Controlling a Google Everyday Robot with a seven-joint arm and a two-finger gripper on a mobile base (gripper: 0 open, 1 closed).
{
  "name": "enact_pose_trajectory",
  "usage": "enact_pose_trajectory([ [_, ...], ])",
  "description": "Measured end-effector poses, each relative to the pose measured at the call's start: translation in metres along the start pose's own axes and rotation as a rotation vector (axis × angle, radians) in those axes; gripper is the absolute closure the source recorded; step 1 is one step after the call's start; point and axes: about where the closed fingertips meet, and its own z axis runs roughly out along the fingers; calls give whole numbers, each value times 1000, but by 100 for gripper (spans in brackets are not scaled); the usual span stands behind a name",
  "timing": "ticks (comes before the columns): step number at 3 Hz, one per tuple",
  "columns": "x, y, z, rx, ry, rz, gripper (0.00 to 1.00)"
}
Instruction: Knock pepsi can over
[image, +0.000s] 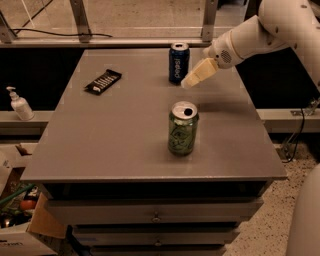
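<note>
The pepsi can (178, 62), dark blue with white lettering and a silver top, stands upright near the far edge of the grey table (115, 135). My gripper (192, 77), cream-coloured at the end of a white arm, hangs just to the right of the can, its tip level with the can's lower half and very close to it. A green can (182, 128) stands upright at the table's middle, nearer the front.
A black snack bar (102, 81) lies on the table's far left. A white pump bottle (19, 104) stands on a ledge left of the table. Drawers run under the tabletop. Boxes with clutter sit on the floor at lower left.
</note>
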Motion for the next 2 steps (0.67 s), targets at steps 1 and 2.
enact_pose_trajectory([
  [1, -14, -2, 20, -45, -100, 16, 0],
  [2, -28, -4, 34, -78, -193, 10, 0],
])
